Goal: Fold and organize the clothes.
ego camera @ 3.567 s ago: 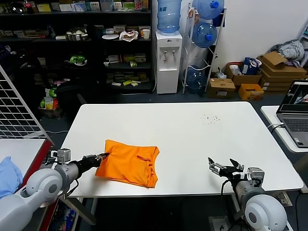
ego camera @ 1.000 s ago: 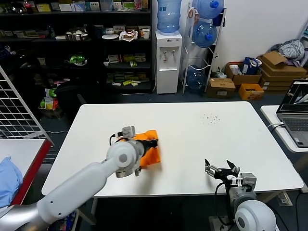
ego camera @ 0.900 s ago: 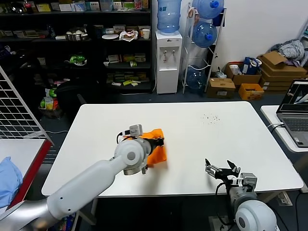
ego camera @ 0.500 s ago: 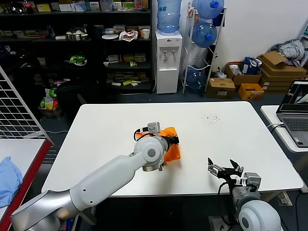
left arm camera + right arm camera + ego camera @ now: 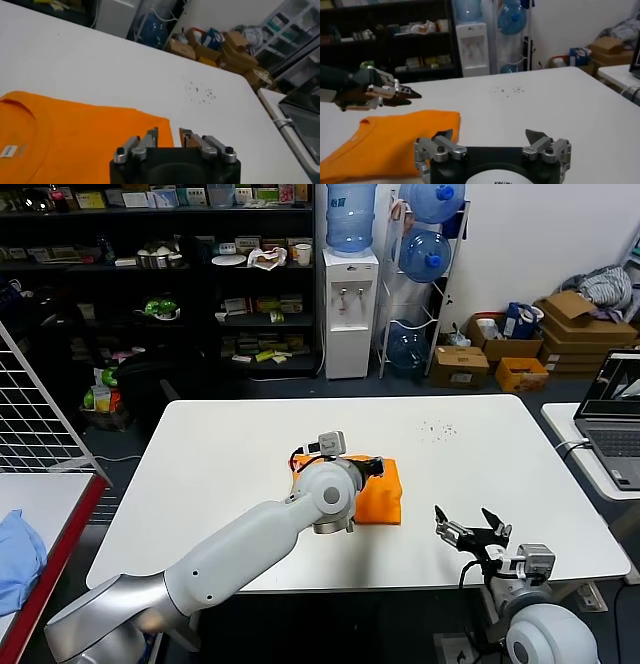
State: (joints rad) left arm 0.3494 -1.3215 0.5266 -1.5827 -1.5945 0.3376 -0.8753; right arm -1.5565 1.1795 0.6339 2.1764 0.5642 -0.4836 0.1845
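The clothes are one bright orange T-shirt (image 5: 383,496), lying folded into a small packet near the middle of the white table (image 5: 240,439). My left arm reaches across from the left. Its left gripper (image 5: 373,466) hovers just over the shirt's far edge, jaws a little apart and empty. In the left wrist view the left gripper (image 5: 169,133) sits above the shirt (image 5: 80,142), whose ribbed neck and label show. From the right wrist, the left gripper (image 5: 409,95) hangs clear above the shirt (image 5: 395,142). My right gripper (image 5: 470,533) (image 5: 490,134) waits wide open near the table's front right.
A laptop (image 5: 615,419) stands on a side table at the right. A light blue cloth (image 5: 15,549) lies at the far left beside a wire grid (image 5: 30,409). Dark specks (image 5: 437,429) dot the table's far right. Shelves and a water dispenser (image 5: 350,309) stand behind.
My left arm swept rightward across the table, dragging the shirt's edge over so the packet is narrower and lies farther right. The left gripper has opened and let go. The right gripper barely moved.
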